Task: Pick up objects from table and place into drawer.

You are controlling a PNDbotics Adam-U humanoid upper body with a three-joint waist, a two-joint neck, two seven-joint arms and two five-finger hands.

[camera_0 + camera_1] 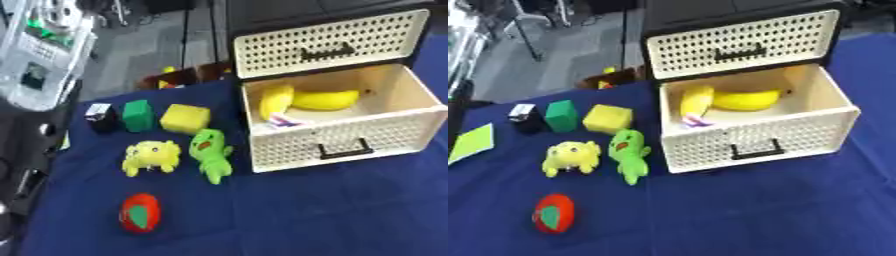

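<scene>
Cream drawer (pixel 350 137) open, bananas (pixel 325 99) inside, no readable writing, one hand seen.

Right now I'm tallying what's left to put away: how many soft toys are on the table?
2. A yellow soft toy lies left of a green soft toy, both beside the open drawer. Others may be hidden inside the drawer.

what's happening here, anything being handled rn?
Nothing is being handled right now; one hand is in view. The open drawer already holds yellow banana-shaped things and a small white item. On the blue table, left of the drawer, wait a black box, a green block, a yellow cube, a yellow plush, a green plush and a red and green toy.
</scene>
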